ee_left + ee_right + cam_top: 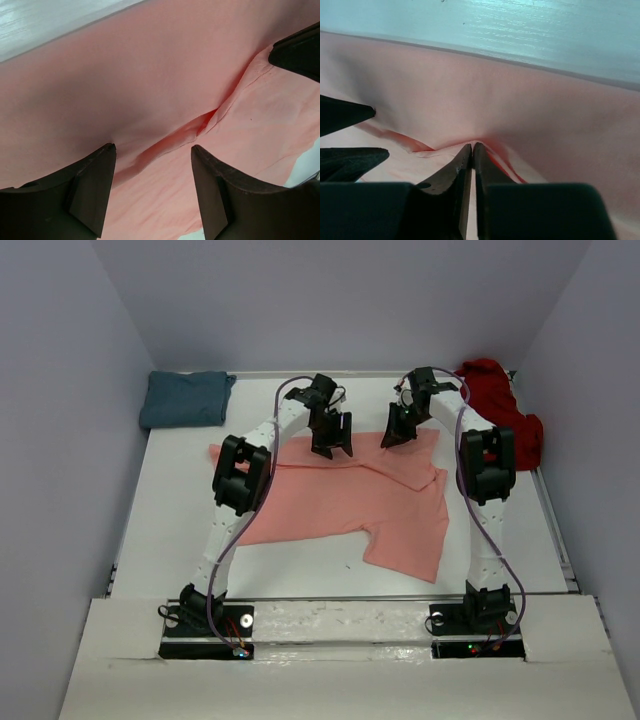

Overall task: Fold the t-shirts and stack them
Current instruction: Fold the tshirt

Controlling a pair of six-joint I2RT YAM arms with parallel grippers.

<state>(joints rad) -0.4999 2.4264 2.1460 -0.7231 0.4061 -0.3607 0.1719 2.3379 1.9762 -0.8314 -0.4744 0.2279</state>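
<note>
The salmon-pink t-shirt [340,505] lies spread across the middle of the table, partly folded, with a crease running over it [150,75]. My left gripper [332,445] hovers open just above its far edge, and only cloth shows between the fingers [152,165]. My right gripper [395,435] is shut at the far edge to the right, its tips pinching a raised ridge of the pink fabric [472,147]. The teal t-shirt [185,398] sits folded at the far left corner. The dark red t-shirt [505,405] lies crumpled at the far right corner.
The white table [180,530] is boxed in by grey walls on three sides. Both grippers stand close together near the back. The left gripper's fingers [347,112] show at the left of the right wrist view.
</note>
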